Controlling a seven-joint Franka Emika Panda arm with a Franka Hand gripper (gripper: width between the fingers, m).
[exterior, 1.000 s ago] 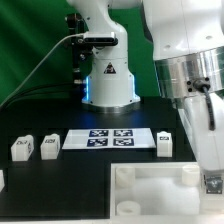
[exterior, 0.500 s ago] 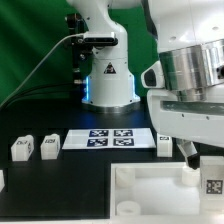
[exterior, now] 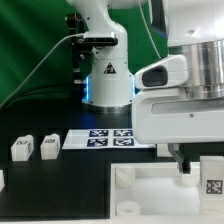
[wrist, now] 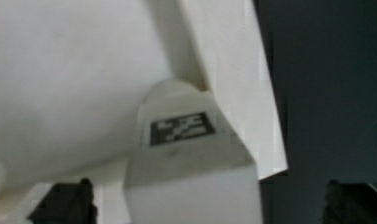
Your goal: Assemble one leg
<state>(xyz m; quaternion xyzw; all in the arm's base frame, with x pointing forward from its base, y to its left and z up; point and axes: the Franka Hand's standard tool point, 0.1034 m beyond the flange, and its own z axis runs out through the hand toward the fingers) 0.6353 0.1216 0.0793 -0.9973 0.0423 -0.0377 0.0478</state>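
One leg (exterior: 212, 175), a small white block with a square tag, stands at the exterior view's right edge, beside the large white square piece (exterior: 140, 190). My gripper (exterior: 203, 158) hangs just over it, with one dark finger (exterior: 184, 159) showing apart from the leg's side. In the wrist view the leg (wrist: 185, 150) lies between my two fingertips (wrist: 64, 200), which stand wide apart, so the gripper (wrist: 208, 205) is open around it. Two more legs (exterior: 22, 148) (exterior: 48, 146) stand at the exterior view's left.
The marker board (exterior: 105, 137) lies behind the square piece, partly covered by my arm. The robot base (exterior: 108, 75) stands at the back. A white part (exterior: 2, 180) shows at the far left edge.
My gripper has turned and now hides the leg that stood beside the marker board. The leg at the right edge has stayed in place.
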